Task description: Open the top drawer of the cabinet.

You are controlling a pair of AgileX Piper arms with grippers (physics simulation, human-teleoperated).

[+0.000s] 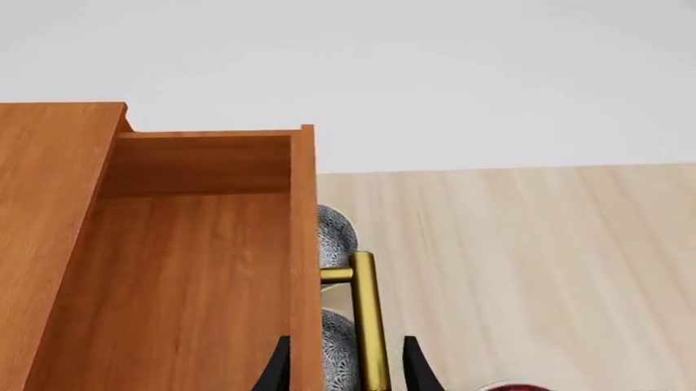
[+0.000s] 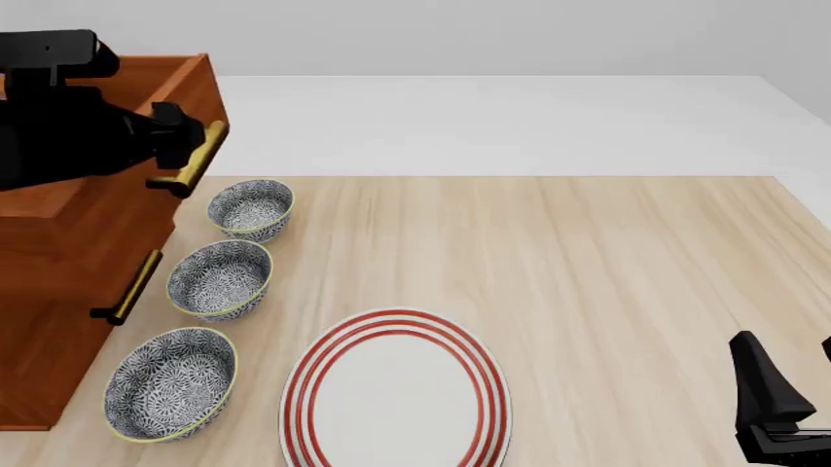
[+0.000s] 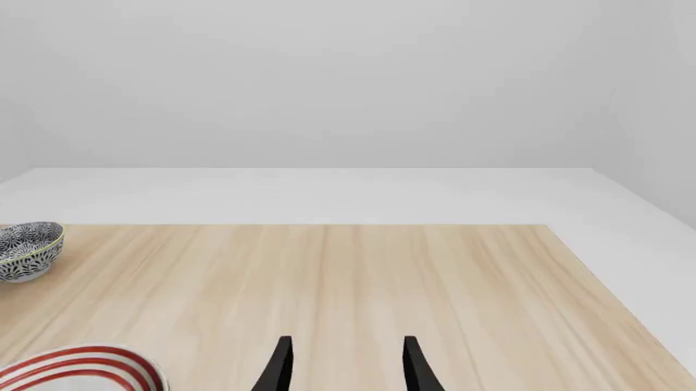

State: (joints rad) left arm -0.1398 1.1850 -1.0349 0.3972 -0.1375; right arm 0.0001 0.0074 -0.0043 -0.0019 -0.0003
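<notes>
Top drawer is pulled out from the cabinet at the table's left edge, and looking down into it from your left wrist cam there's just bare wood inside, nothing in it. Your left gripper has its fingers either side of the brass handle, one behind the drawer front and one outside the bar; can't tell if they're actually pinching it. Out on the table you've got three patterned bowls in a row just beside the cabinet: far bowl, middle bowl, near bowl, all showing only their patterned insides. A red-striped plate sits near those, bare too. Your right gripper is well off to the right with fingers spread over bare table.
</notes>
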